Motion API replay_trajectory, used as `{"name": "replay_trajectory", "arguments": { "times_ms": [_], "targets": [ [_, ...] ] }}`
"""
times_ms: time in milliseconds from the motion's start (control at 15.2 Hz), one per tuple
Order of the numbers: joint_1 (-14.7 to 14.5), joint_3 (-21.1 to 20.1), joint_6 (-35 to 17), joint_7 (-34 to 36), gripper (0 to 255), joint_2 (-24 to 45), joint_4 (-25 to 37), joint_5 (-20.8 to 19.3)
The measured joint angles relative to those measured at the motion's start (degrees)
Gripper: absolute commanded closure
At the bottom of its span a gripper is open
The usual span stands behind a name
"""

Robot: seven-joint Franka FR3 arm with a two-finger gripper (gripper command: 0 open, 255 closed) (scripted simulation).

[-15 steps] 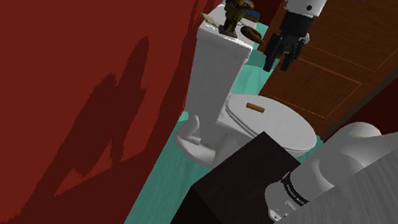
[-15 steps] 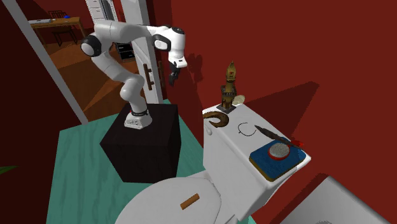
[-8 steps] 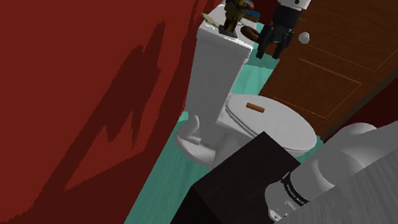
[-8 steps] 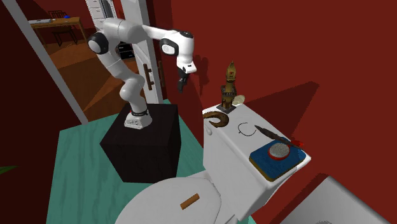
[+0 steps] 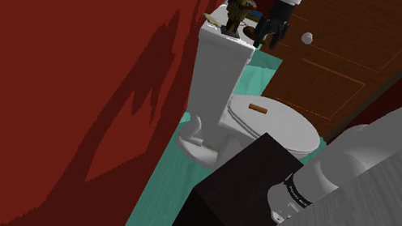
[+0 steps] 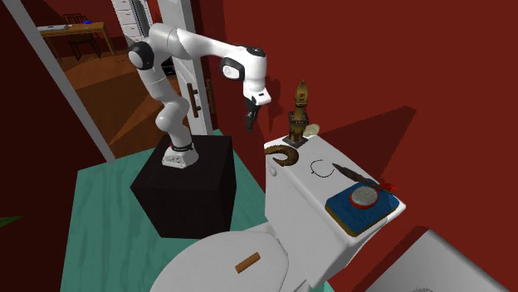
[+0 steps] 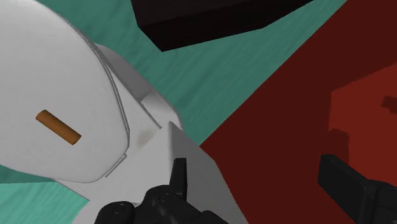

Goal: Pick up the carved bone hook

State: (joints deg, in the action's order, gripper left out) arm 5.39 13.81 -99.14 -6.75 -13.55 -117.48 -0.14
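Red-walled bathroom: robot arm (image 6: 193, 41) at the toilet tank (image 6: 309, 222).
Its black gripper (image 6: 249, 124), spread open and empty, hangs beside the tank's end; the brown carved hook (image 6: 286, 158) lies on the tank lid near that end.

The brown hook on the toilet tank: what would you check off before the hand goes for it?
1. Hand open: ok; its fingers stand apart in the wrist view.
2. Hand empty: ok; nothing sits between the fingers.
3. Hook reachable: ok; it lies uncovered on the tank lid, near the lid's end.
4. Hand over the hook: not ok; it hangs off the tank's end, short of the lid.
5. Room beside the figurine: cannot tell; it stands close behind the hook.
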Motion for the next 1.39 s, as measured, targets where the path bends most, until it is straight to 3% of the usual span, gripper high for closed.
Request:
{"name": "replay_trajectory", "arguments": {
  "times_ms": [594,924,1386],
  "targets": [
    [2.55,4.12,-1.93,-6.91,0,16.78,17.80,4.17],
    [5.62,5.57,-0.62,-10.87,0,27.25,30.71,7.96],
    [5.71,5.48,-5.00,-11.44,0,28.42,27.69,8.53]
  ]
}}
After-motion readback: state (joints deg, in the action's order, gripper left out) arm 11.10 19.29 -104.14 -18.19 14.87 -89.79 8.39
